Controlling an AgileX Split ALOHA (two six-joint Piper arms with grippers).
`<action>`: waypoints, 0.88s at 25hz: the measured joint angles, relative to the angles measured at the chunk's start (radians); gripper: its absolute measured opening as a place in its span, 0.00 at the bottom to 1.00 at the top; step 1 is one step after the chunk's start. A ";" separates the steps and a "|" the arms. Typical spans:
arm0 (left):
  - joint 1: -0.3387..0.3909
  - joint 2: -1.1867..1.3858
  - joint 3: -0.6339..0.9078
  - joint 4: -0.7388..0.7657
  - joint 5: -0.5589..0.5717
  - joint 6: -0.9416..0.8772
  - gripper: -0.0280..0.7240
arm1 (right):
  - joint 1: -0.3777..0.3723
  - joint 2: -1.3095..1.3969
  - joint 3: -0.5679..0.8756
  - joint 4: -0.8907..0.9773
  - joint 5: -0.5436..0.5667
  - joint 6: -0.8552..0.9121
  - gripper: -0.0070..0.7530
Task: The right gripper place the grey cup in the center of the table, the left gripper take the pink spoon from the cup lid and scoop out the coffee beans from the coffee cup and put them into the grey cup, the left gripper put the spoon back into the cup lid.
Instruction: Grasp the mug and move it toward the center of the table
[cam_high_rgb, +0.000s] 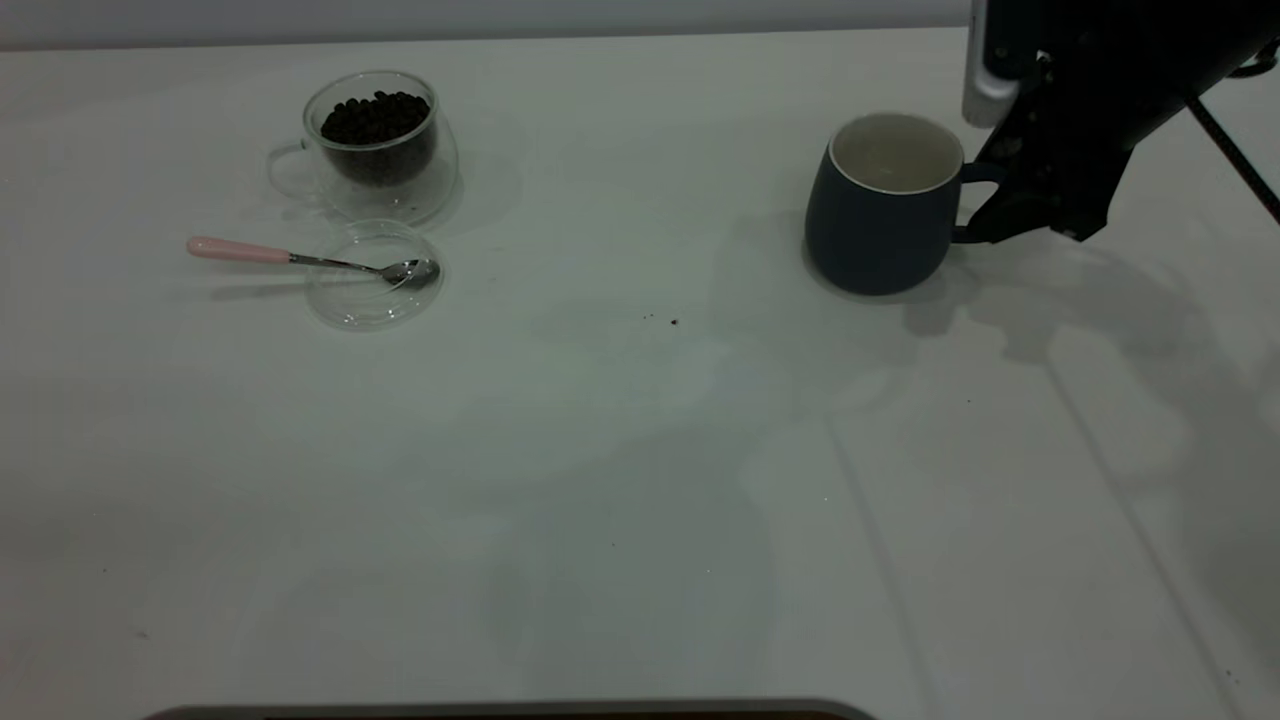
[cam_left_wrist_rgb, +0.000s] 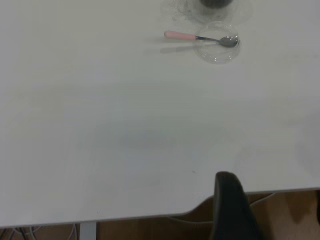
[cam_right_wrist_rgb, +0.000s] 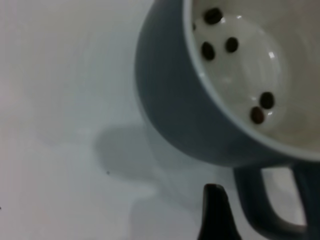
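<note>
The grey cup (cam_high_rgb: 880, 210) stands upright at the table's (cam_high_rgb: 640, 480) far right, handle toward my right gripper (cam_high_rgb: 985, 205). In the right wrist view the gripper (cam_right_wrist_rgb: 265, 205) is open, one fingertip (cam_right_wrist_rgb: 215, 210) just beside the cup's handle (cam_right_wrist_rgb: 260, 200) without touching it. Several coffee beans (cam_right_wrist_rgb: 207, 50) lie inside the grey cup (cam_right_wrist_rgb: 175, 95). The coffee cup (cam_high_rgb: 380, 140), full of beans (cam_high_rgb: 375, 118), stands at the far left. In front of it the pink spoon (cam_high_rgb: 300, 257) rests with its bowl in the cup lid (cam_high_rgb: 372, 290). My left gripper (cam_left_wrist_rgb: 275, 215) is open, back at the table edge, far from the spoon (cam_left_wrist_rgb: 200, 37) and lid (cam_left_wrist_rgb: 216, 50).
A few dark specks (cam_high_rgb: 672, 322) lie near the table's middle. The table's edge and rounded corner (cam_left_wrist_rgb: 200, 205) show under the left gripper, with wooden floor below.
</note>
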 joint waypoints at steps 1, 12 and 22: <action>0.000 0.000 0.000 0.000 0.000 0.000 0.66 | 0.006 0.004 0.000 0.002 -0.001 0.000 0.71; 0.000 0.000 0.000 0.000 0.000 0.000 0.66 | 0.160 0.072 -0.050 0.065 -0.022 0.000 0.71; 0.000 0.000 0.000 0.000 0.000 0.001 0.66 | 0.259 0.101 -0.146 0.215 -0.019 0.000 0.65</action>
